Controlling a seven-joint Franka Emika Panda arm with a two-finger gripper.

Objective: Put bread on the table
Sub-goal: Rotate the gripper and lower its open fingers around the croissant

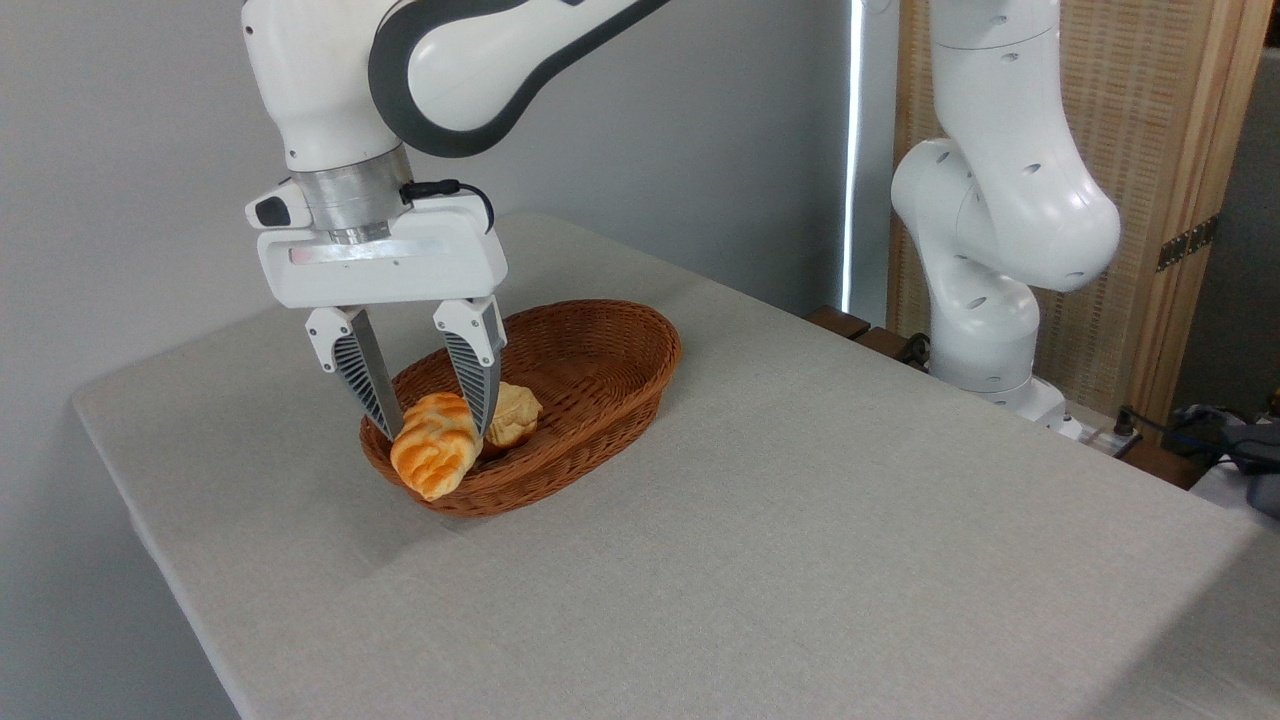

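The bread [433, 458], a glossy orange-golden ridged loaf, lies at the near-left end of the brown wicker basket [620, 380], its lower tip resting over the rim. My gripper [437, 430] comes straight down over its upper end. The two ribbed fingers [362, 375] stand at the loaf's left and right sides, but the gripper is open, not gripping the bread. The loaf still touches the basket. The table [800, 540] under its light grey-beige cloth carries the basket.
A small pale-tan bun [514, 413] sits in the basket just right of the right finger. The arm's white base [985, 330] stands at the table's far right edge, with a wooden screen [1150, 150] behind it.
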